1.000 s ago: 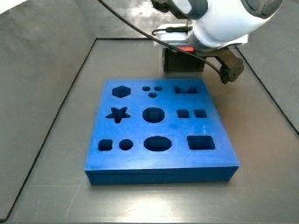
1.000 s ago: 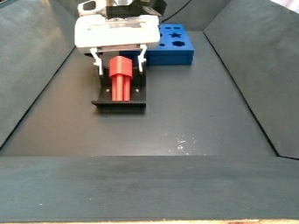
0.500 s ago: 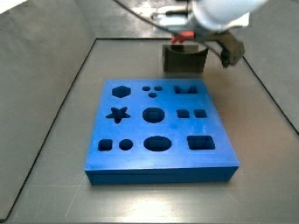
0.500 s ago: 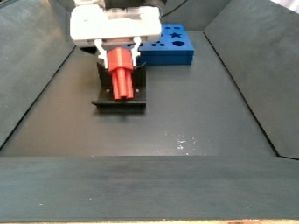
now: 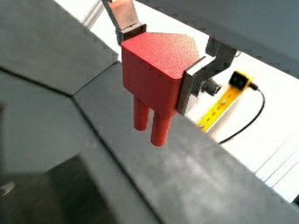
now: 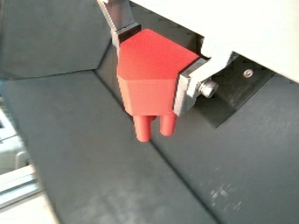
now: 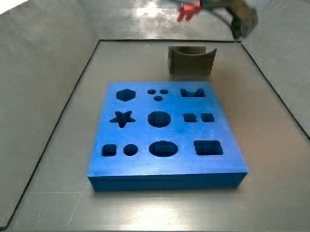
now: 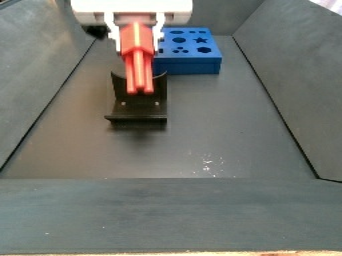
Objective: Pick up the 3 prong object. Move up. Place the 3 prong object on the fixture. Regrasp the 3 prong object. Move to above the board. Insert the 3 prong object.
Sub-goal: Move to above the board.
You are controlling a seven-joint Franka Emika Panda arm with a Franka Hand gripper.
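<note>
The red-orange 3 prong object (image 5: 158, 72) hangs prongs down between my gripper's (image 5: 163, 54) silver fingers, and the gripper is shut on its thick upper end. Both wrist views show the hold, with the prongs (image 6: 152, 125) free below. In a side view the 3 prong object (image 8: 138, 62) is in the air above the dark fixture (image 8: 138, 106), clear of its notch. The fixture (image 7: 191, 62) stands empty behind the blue board (image 7: 164, 136). My gripper (image 7: 204, 9) is blurred at the top edge of a side view, with a red tip showing.
The blue board (image 8: 191, 48) lies beyond the fixture, its cut-out holes all open. Sloped grey walls (image 7: 49, 100) close in the dark floor on both sides. A yellow tape and a cable (image 5: 233, 96) lie outside the wall.
My gripper has risen with the 3 prong object, lifting it out of the fixture's notch. The fixture and board have stayed put.
</note>
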